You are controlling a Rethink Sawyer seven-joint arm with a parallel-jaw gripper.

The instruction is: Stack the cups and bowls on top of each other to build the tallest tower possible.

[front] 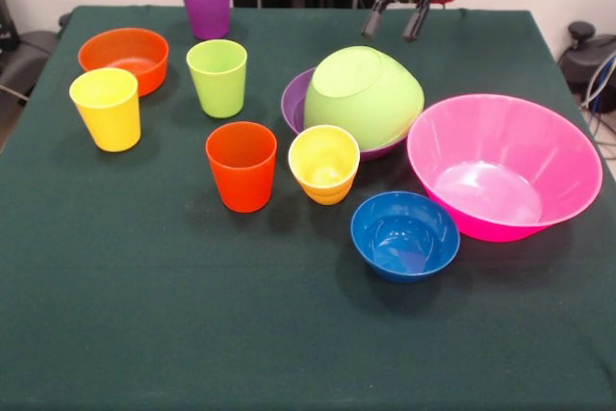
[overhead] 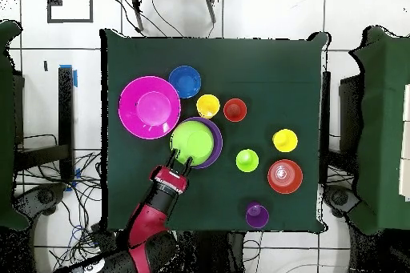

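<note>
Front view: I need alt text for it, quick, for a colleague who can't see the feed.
An open red gripper hangs above a green-clothed table, behind a lime green bowl tipped inside a purple bowl. Pink, blue and orange bowls and five cups stand unstacked.

A dark green table (front: pixel 144 315) carries five cups (front: pixel 241 166) standing upright and apart, plus orange (front: pixel 123 57), blue (front: pixel 404 235), pink (front: pixel 502 166) and purple (front: pixel 294 101) bowls.

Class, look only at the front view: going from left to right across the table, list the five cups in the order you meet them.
Yellow cup → purple cup → lime green cup → orange-red cup → yellow-orange cup.
</note>
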